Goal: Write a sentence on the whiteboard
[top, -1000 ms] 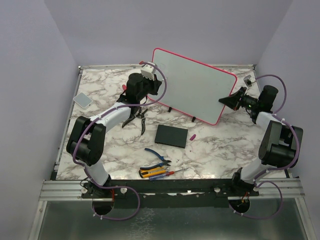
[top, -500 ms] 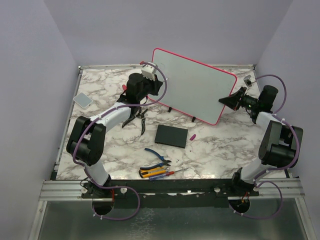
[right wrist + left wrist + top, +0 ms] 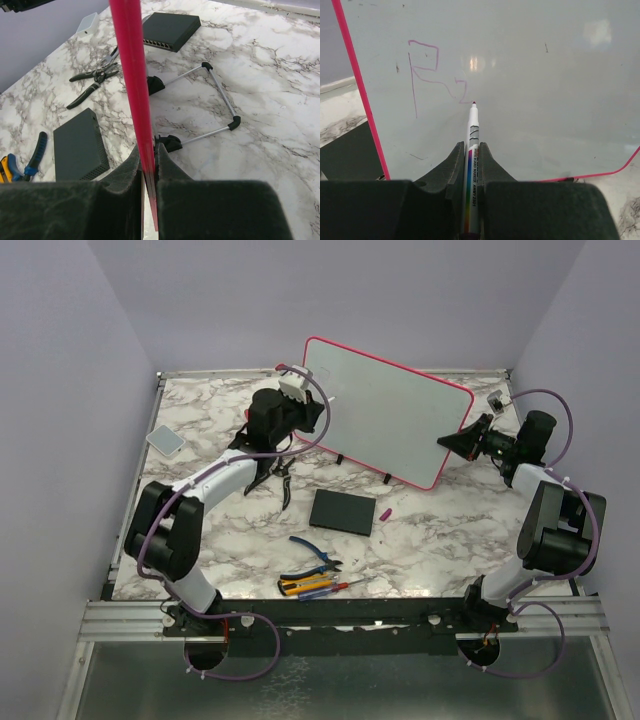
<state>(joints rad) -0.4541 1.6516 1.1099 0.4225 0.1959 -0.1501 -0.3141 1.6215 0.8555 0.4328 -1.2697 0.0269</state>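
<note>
1. The left gripper (image 3: 471, 150), pinching a marker (image 3: 473, 125), had barely shifted; the tip sat at the sentence's (image 3: 427, 75) second letter.
2. The right gripper (image 3: 148, 159) stayed clamped on the whiteboard's (image 3: 385, 410) edge, propped far back on the table (image 3: 430, 530); writing had hardly begun.

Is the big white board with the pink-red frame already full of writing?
No, the left wrist view shows only a few thin pinkish strokes near the left edge of the whiteboard.

The left arm (image 3: 215, 478) stretches from lower left to upper centre, left hand (image 3: 320, 411) closed on a pen (image 3: 473, 125). The right arm (image 3: 558, 522) folds up the right side, right hand (image 3: 447, 442) closed on the board's (image 3: 385, 410) edge.
</note>
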